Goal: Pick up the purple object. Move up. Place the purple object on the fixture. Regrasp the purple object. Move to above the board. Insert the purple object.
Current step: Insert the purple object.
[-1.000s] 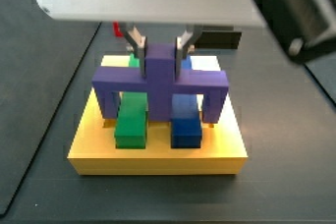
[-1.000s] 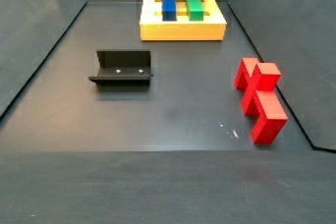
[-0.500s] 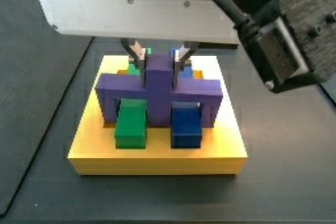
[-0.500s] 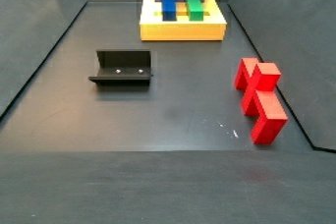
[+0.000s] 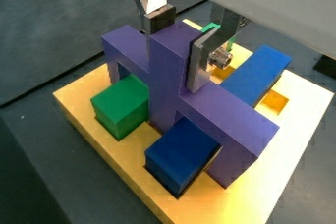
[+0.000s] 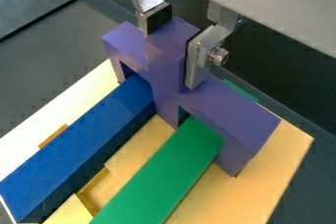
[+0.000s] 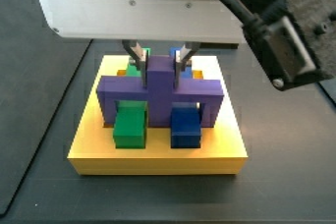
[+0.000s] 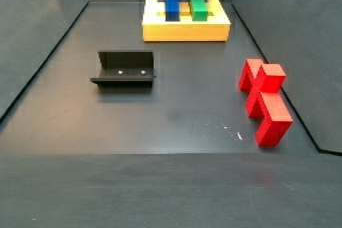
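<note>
The purple object (image 5: 197, 110) (image 6: 164, 71) stands upright on the yellow board (image 7: 157, 157) (image 8: 187, 32). Its two legs straddle the green bar (image 7: 132, 127) and the blue bar (image 7: 187, 128), low against the slab. My gripper (image 5: 180, 33) (image 6: 178, 33) (image 7: 157, 51) hangs straight above it, shut on the raised middle tab. One silver finger (image 6: 203, 56) lies flat against one side of the tab and a dark pad (image 6: 155, 17) meets the other. The fixture (image 8: 124, 70) stands empty on the floor, well away from the board.
A red block (image 8: 265, 97) lies on the floor at the right in a side view. The arm's white housing (image 7: 132, 7) fills the space over the board. Dark raised walls border the floor.
The gripper has lowered with the purple object, so the legs now sit lower over the green and blue bars on the board. In the last half second little has moved.
</note>
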### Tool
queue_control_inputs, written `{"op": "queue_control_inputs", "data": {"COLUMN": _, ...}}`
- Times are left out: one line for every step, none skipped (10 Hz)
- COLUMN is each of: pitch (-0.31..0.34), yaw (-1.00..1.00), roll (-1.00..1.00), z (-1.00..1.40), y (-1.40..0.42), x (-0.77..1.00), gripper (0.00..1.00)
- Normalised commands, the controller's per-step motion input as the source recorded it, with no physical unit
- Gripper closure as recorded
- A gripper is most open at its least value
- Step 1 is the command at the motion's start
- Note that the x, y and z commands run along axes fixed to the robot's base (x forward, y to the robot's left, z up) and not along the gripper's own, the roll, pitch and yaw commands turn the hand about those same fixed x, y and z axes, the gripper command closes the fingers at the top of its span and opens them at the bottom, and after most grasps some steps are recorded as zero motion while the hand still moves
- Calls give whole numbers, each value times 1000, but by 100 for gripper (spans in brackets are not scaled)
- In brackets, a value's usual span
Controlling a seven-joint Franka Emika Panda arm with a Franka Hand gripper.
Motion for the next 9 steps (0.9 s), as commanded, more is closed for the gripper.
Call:
{"op": "queue_control_inputs", "data": {"pitch": 0, "yaw": 180, "roll": 27, "z": -314, "y": -43, "x": 371, "gripper": 100}}
{"op": "queue_control_inputs", "data": {"pitch": 0, "yaw": 0, "roll": 39, "z": -306, "y": 0, "x": 57, "gripper": 100}}
{"op": "queue_control_inputs", "data": {"pitch": -80, "yaw": 0, "roll": 30, "z": -431, "y": 0, "x": -23, "gripper": 100}}
{"op": "queue_control_inputs", "data": {"pitch": -190, "yaw": -3, "roll": -7, "z": -720, "y": 69, "x": -126, "gripper": 100}}
{"op": "queue_control_inputs", "data": {"pitch": -211, "yaw": 0, "roll": -69, "z": -789, "y": 57, "x": -57, "gripper": 100}}
{"op": "queue_control_inputs", "data": {"pitch": -214, "yaw": 0, "roll": -93, "z": -751, "y": 37, "x": -43, "gripper": 100}}
{"op": "queue_control_inputs", "data": {"pitch": -240, "yaw": 0, "roll": -57, "z": -757, "y": 0, "x": -83, "gripper": 100}}
{"op": "queue_control_inputs", "data": {"pitch": -7, "yaw": 0, "roll": 0, "z": 0, "y": 0, "x": -29, "gripper": 100}}
{"op": "queue_control_inputs", "data": {"pitch": 0, "yaw": 0, "roll": 0, "z": 0, "y": 0, "x": 0, "gripper": 100}}
